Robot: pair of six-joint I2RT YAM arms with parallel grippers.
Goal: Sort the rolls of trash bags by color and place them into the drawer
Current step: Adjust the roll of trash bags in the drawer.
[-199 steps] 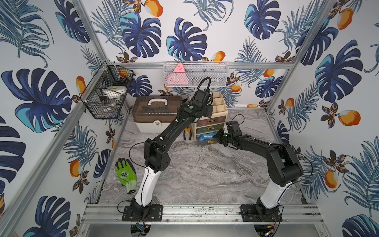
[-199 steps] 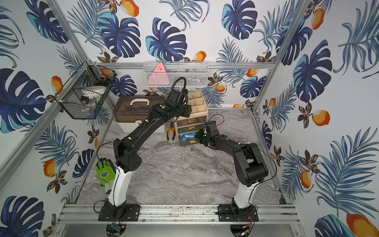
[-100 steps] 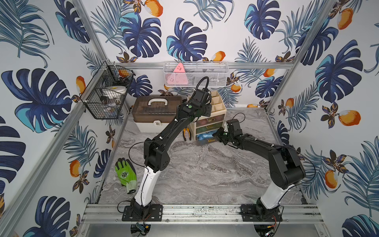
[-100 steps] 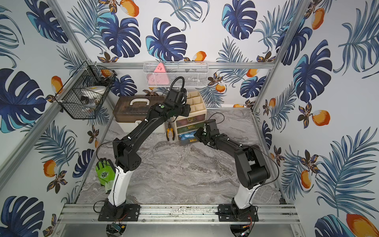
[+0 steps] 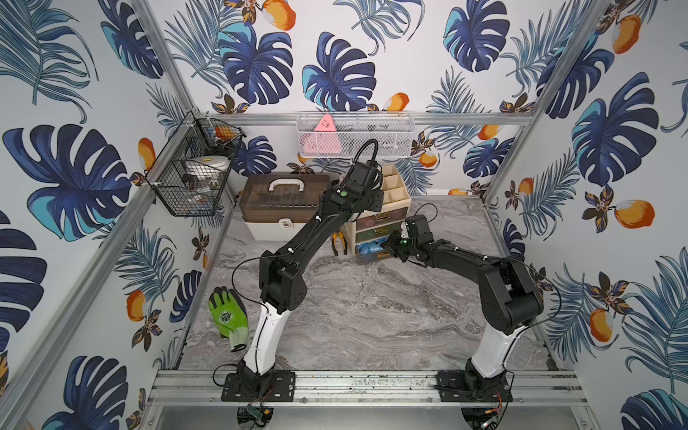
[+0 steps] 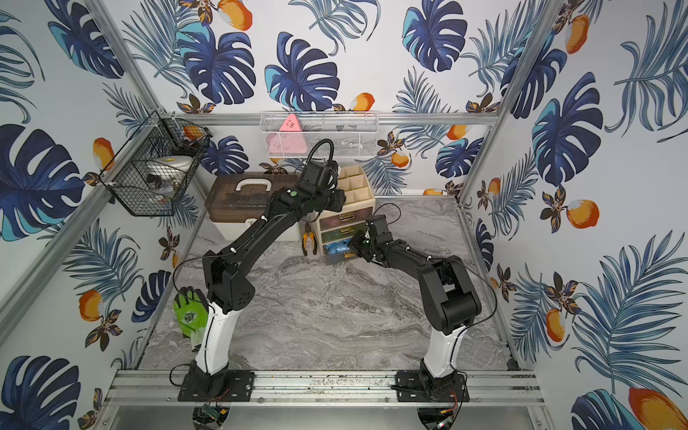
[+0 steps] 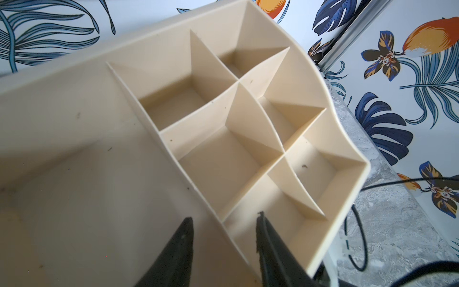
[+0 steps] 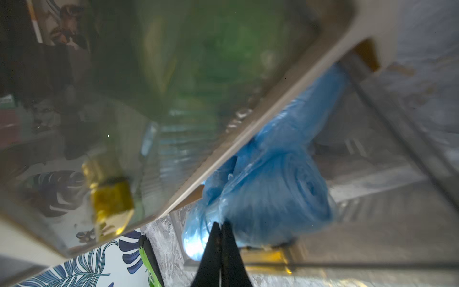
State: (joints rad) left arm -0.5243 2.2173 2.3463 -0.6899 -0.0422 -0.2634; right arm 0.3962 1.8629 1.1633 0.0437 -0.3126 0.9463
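Note:
Blue rolls of trash bags [image 5: 368, 248] [image 6: 336, 248] lie in the pulled-out bottom drawer [image 5: 376, 257] of a cream organiser [image 5: 395, 190] [image 6: 358, 187]. My right gripper [image 5: 389, 245] [image 6: 355, 244] [image 8: 219, 225] is shut, its tips against a blue roll [image 8: 273, 193] with nothing between them. Green rolls [image 8: 211, 49] show blurred through the translucent front of the drawer above. My left gripper [image 7: 223, 218] is open over the organiser's top tray [image 7: 223, 149], its fingers on either side of a divider wall. In both top views the left wrist hides these fingers.
A brown toolbox [image 5: 283, 201] stands left of the organiser, with pliers [image 5: 338, 242] on the table between them. A green-and-black glove [image 5: 227, 316] lies by the left arm's base. A black wire basket [image 5: 193, 175] and a white mesh basket [image 5: 353, 134] hang on the walls.
My right wrist has shifted slightly at the open drawer. The left arm has stayed over the organiser.

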